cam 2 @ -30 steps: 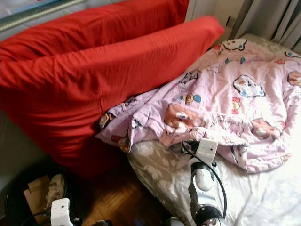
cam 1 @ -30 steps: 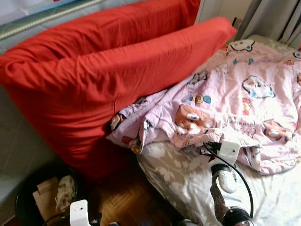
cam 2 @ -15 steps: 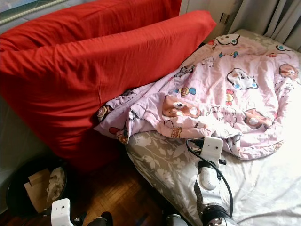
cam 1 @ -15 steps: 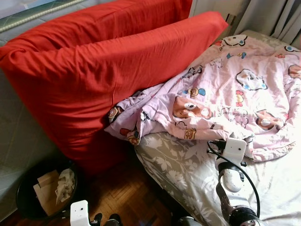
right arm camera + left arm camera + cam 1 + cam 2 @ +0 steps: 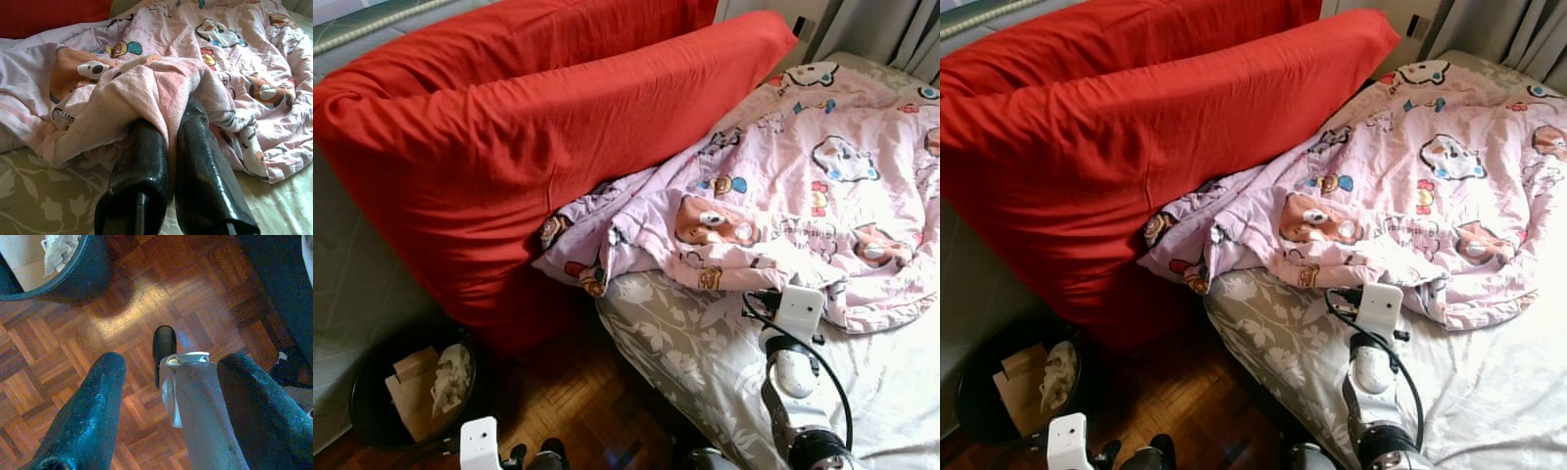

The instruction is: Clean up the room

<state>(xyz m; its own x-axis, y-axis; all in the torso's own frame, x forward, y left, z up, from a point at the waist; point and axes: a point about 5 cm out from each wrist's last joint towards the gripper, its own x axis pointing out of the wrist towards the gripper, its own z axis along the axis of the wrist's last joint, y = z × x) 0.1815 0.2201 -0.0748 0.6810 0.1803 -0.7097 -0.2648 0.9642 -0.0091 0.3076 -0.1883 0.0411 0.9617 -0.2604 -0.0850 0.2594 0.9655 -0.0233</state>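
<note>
The pink cartoon blanket [image 5: 803, 186] lay crumpled across the bed [image 5: 695, 343], its edge pinched between the right gripper's [image 5: 168, 127] closed fingers. At ten o'clock leaned red cushions [image 5: 538, 137]. The left gripper [image 5: 168, 377] hung open over parquet floor [image 5: 58, 357], a bin [image 5: 411, 392] at ten o'clock.

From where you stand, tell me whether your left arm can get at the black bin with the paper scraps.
Probably yes. The left pincer hangs open over bare parquet, and the black bin sits on the floor just ahead on that side, nothing between them. It would likely need to reach down.
</note>
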